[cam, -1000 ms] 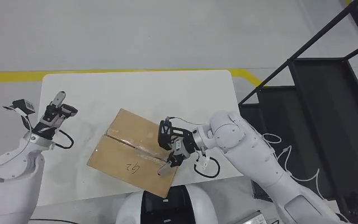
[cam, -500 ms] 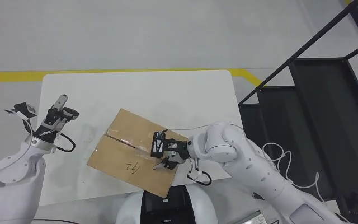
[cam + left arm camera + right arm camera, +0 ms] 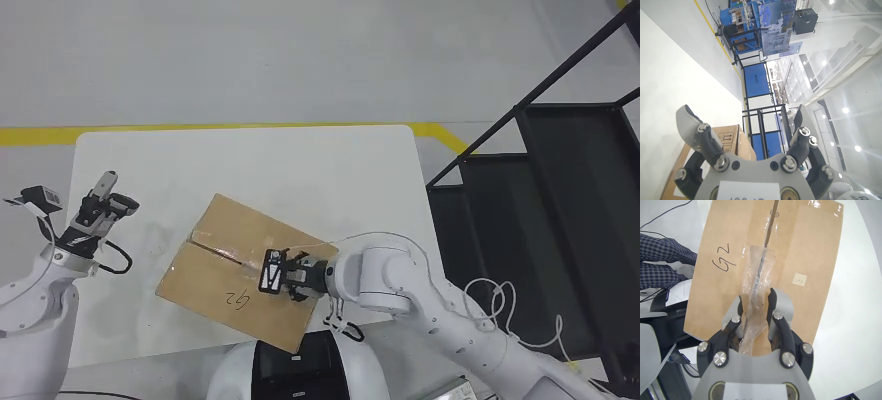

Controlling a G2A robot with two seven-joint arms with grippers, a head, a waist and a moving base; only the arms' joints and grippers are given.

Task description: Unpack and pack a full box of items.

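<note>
Box [image 3: 215, 250]: closed, at desk [image 3: 250, 160] front edge.
Right tool [image 3: 756, 294]: over seam tape [image 3: 757, 275]; partly open; whether closing cannot be told.
Left tool [image 3: 104, 195]: spread, above desk left edge.

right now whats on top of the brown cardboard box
Crumpled clear tape along the centre seam of the brown cardboard box, a small pale square sticker, a handwritten mark, and the right gripper straddling the tape. Closed flaps hide the contents.
</note>
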